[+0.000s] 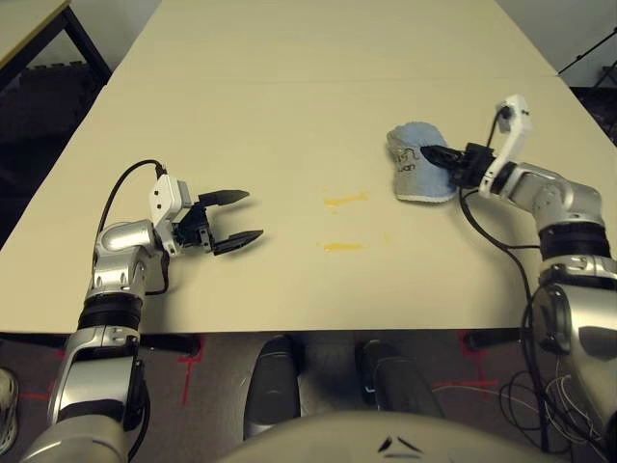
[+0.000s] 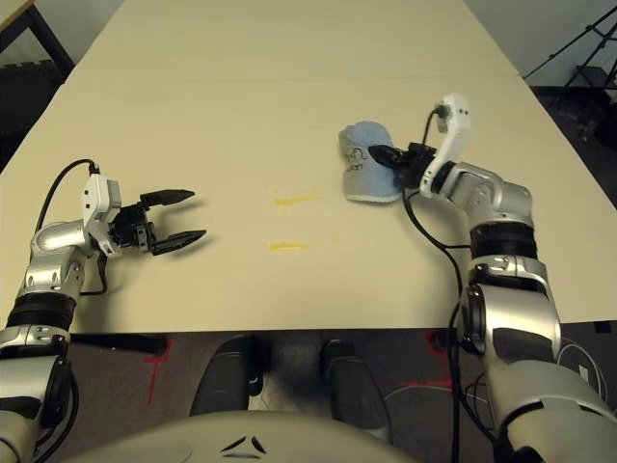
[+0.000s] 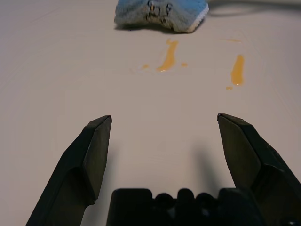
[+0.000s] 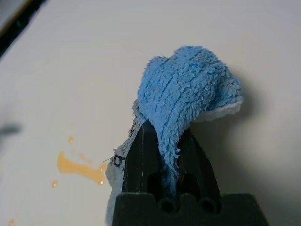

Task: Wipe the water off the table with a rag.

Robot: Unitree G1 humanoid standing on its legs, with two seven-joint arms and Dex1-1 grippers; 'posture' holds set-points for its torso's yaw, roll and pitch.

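Presently we hold the rag (image 1: 416, 164) in our right gripper (image 1: 436, 155), the two black fingers pinched tight on a fold of the blue-grey terry. From the right wrist view the cloth bunches up between the jaws and flops over past the tips. It sits on the right half of the table (image 1: 289, 58), bunched rather than spread, lettering showing on its near side.

The water (image 1: 345, 200) is not yet touched, as far as we can judge. Two yellow-orange streaks lie near the table's middle, one just beside the rag toward our left, the second (image 1: 341, 247) nearer our body. A faint little blot (image 1: 387, 236) shows off to the right of the nearer streak.

Our left gripper (image 1: 234, 217) hovers over the left side of the table, fingers spread wide and empty, well apart from the spill.

Step in hand, by our reading: rag grasped, wipe about to start. Next move calls for bringing the cloth flat onto the surface and dragging it leftward across the nearest streak, then back toward us over the second. The bunched rag gives a small contact patch, so we should press down enough to flatten it. The left arm can stay put.
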